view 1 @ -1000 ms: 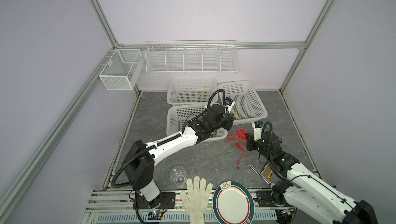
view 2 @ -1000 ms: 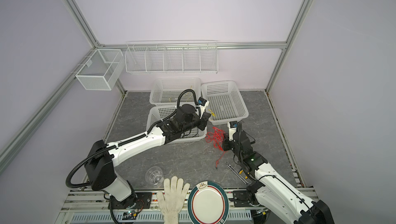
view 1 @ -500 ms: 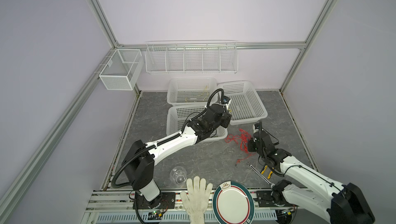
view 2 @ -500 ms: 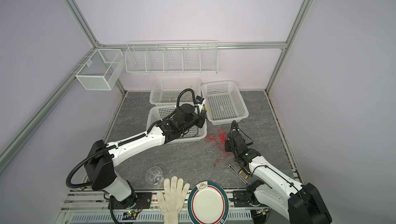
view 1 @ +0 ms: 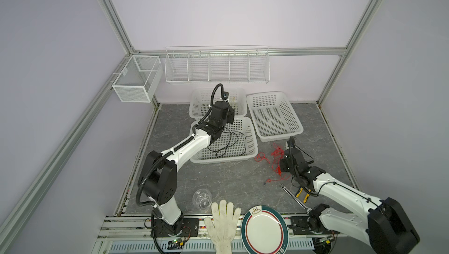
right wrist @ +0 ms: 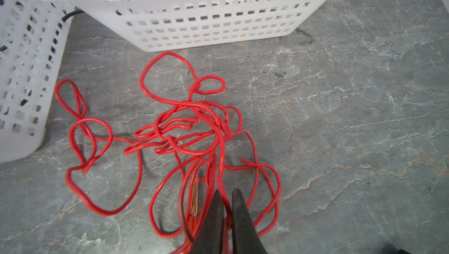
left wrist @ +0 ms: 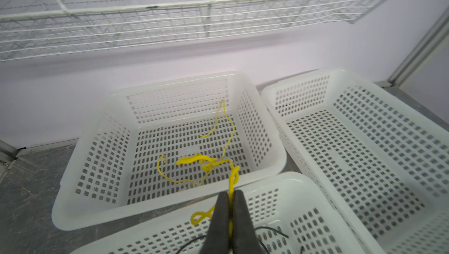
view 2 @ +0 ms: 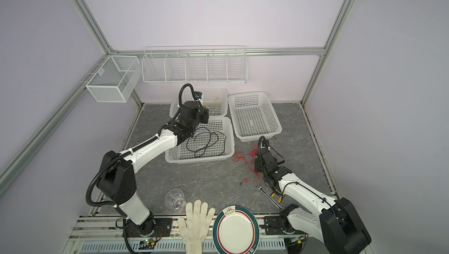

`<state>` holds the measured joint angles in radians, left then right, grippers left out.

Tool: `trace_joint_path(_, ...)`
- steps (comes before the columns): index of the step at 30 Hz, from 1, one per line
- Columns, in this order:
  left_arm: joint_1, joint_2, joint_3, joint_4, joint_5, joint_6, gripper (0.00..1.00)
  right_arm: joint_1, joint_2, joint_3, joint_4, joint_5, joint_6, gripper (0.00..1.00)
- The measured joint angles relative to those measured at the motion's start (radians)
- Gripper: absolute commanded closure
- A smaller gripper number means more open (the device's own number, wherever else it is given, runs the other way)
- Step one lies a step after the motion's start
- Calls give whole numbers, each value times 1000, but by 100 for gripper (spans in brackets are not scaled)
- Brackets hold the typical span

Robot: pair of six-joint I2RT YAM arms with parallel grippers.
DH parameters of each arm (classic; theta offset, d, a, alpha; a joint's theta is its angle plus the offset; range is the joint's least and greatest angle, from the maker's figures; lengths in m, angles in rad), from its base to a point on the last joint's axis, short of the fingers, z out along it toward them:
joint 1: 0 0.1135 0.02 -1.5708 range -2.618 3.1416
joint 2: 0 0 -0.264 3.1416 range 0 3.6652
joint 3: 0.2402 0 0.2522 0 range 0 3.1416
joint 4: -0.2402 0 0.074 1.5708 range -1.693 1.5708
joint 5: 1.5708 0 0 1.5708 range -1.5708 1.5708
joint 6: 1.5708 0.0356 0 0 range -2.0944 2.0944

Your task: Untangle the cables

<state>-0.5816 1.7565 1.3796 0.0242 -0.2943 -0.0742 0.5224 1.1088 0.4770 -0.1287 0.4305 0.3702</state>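
The yellow cable point(left wrist: 194, 160) lies coiled in the far white basket point(left wrist: 170, 82), and one strand rises over that basket's rim into my left gripper point(left wrist: 230, 192), which is shut on it. The black cable point(view 1: 230, 143) lies looped in the near basket point(view 1: 252, 141). The red cable point(right wrist: 175, 131) sits in a loose tangle on the grey table in front of the right basket point(view 1: 298, 129). My right gripper point(right wrist: 227, 192) hangs low over that tangle, jaws barely parted, with one red strand running between them. In both top views the red cable point(view 2: 252, 158) lies beside the right wrist.
A wrench point(view 1: 291, 195) and yellow-handled pliers point(view 1: 302, 193) lie under the right arm. A clear glass point(view 1: 201, 198), a white glove point(view 1: 223, 223) and a plate point(view 1: 264, 231) sit along the front edge. A wire shelf point(view 1: 216, 65) hangs on the back wall and a mesh box point(view 1: 136, 80) on the left wall.
My left gripper has carried the yellow cable left and back to the far basket, uncovering the black cable. My right gripper has dropped a little, and the red cable has settled on the table.
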Motion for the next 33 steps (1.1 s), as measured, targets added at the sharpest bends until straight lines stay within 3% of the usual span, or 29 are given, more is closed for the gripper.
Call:
trace_joint_path(7,94,204,164,1,31,-53,100,0,23,2,14,-4,0,88)
trace_joint_path(15,97,344,295,-16,53,-98,99,0,24,2,22,-9,0,87)
trace_joint_path(18,97,370,320,-36,60,-109,92,0,29,3,23,-12,0,87)
trace_joint_path(24,97,386,338,-61,74,-115,60,0,45,8,35,-21,0,87)
trace_joint_path(33,97,365,315,-60,116,-116,40,0,66,26,44,-38,0,87)
